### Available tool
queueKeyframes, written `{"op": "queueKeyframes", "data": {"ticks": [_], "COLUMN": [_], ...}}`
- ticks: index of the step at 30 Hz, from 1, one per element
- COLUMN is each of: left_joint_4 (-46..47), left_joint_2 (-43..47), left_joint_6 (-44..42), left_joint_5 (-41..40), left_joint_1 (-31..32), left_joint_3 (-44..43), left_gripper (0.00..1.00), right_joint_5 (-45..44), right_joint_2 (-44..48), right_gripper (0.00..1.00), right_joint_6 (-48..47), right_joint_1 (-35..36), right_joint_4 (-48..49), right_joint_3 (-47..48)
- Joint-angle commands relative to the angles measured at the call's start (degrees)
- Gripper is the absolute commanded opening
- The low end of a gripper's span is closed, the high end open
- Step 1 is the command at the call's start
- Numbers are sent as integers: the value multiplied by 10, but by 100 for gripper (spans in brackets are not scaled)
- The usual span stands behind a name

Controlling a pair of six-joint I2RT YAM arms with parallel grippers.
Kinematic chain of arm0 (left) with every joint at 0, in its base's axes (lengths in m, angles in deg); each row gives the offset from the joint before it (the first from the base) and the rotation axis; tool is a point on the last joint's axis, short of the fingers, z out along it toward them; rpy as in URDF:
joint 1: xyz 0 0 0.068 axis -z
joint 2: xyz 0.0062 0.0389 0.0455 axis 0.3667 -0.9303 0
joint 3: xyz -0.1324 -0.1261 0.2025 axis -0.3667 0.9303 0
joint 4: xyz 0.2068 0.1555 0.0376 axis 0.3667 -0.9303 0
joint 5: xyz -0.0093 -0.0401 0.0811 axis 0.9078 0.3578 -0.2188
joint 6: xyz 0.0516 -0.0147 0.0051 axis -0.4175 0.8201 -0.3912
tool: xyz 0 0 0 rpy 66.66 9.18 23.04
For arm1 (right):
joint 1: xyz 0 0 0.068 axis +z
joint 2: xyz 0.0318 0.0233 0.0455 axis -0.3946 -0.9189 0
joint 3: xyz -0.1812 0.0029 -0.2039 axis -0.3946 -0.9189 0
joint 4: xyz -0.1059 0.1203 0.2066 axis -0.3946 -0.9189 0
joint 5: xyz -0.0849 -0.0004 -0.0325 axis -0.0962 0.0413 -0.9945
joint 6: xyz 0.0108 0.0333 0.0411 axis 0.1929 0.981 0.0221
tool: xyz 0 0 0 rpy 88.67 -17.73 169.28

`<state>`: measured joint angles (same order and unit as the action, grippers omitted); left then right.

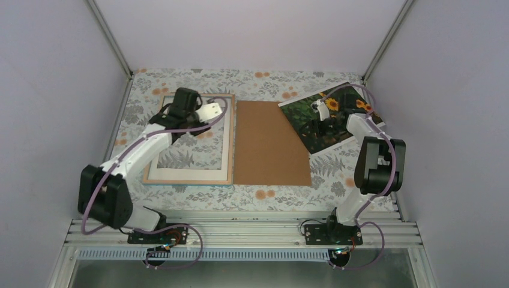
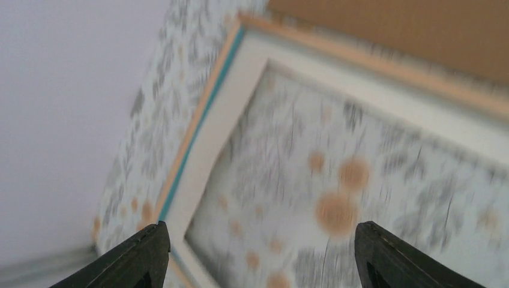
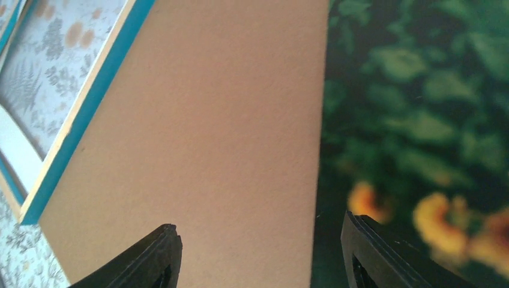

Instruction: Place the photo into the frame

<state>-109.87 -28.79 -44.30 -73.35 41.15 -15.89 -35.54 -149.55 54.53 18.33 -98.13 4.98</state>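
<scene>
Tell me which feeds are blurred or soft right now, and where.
Left wrist view: smeared throughout, the teal-edged wooden picture frame streaked. Right wrist view: the flat brown backing board reads fairly sharp, the glossy sunflower photo beside it soft, out of focus. Top external view: evenly lit, sharp.

**Laboratory robot cell.** Plain pale panels (image 1: pixel 252 30) enclose the table on three sides and meet at bare aluminium struts (image 1: pixel 111 39) in the far corners. The left arm (image 1: pixel 141 150) and the right arm (image 1: pixel 375 162) are bolted to a slotted aluminium rail (image 1: pixel 240 231) along the near edge. Purple cables (image 1: pixel 192 246) loop from their bases. A printed cloth (image 1: pixel 264 195) of leaves and flowers covers the tabletop as a work surface.
</scene>
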Motion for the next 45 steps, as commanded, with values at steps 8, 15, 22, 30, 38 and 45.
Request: {"op": "queueKeyframes", "data": {"ticks": [8, 15, 22, 30, 38, 45], "left_joint_4": [14, 91, 106, 190, 199, 211], "left_joint_2": [-295, -473, -592, -658, -715, -776], "left_joint_6": [370, 633, 788, 920, 969, 1004], "left_joint_5": [308, 411, 419, 411, 395, 398], "left_joint_1": [96, 114, 134, 135, 140, 152], "left_joint_3": [-342, -489, -583, -569, -620, -695], "left_gripper": [83, 91, 90, 83, 81, 77], "right_joint_5": [-64, -95, -138, -195, -210, -219], "right_joint_2": [-52, -79, -86, -112, -151, -168], "right_gripper": [67, 66, 64, 55, 44, 38], "right_joint_6": [30, 28, 12, -8, -29, -51], "right_joint_1": [-20, -59, -82, -86, -85, -85], "right_joint_4": [11, -3, 7, 39, 40, 31], "right_joint_3": [79, 103, 90, 41, 18, 13]}}
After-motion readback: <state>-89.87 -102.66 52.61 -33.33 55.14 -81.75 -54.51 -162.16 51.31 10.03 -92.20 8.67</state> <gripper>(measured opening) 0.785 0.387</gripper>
